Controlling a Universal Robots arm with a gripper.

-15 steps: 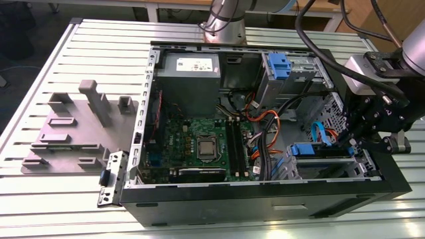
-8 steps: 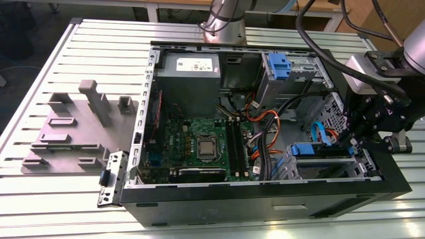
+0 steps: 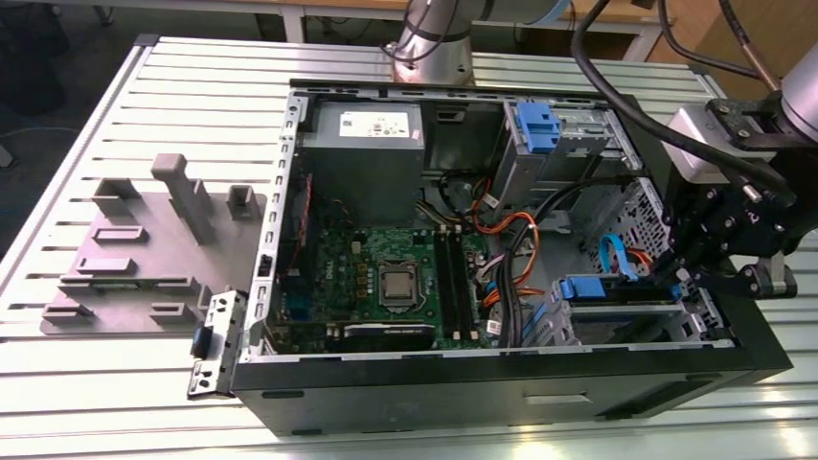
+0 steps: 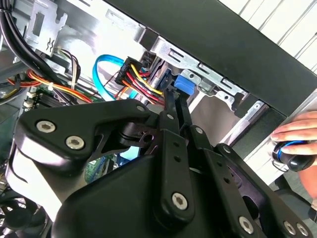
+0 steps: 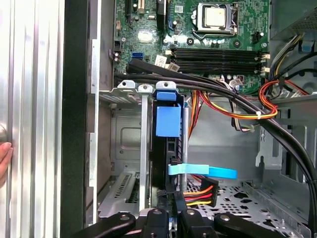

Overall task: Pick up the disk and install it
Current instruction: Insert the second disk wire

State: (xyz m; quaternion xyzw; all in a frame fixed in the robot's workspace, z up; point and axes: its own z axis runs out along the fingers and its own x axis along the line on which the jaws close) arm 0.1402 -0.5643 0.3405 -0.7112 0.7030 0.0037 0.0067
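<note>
The black gripper (image 5: 171, 208) has its jaws clenched on the flat metal disk in its blue plastic carrier (image 5: 167, 121), standing upright in the grey metal drive cage (image 5: 124, 144) of the open black computer case (image 3: 511, 383).

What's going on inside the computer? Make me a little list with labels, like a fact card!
place: open computer case lying on a slatted metal table
robot hand: the gripper sits at the drive cage, fingers close around the edge of the disk
disk: the disk stands on edge in a cage slot, blue carrier tab showing
cables: a red, yellow and black cable bundle and a flat blue cable lie by the gripper
also inside: green motherboard, grey power-supply box
person: a hand rests beside the case
</note>
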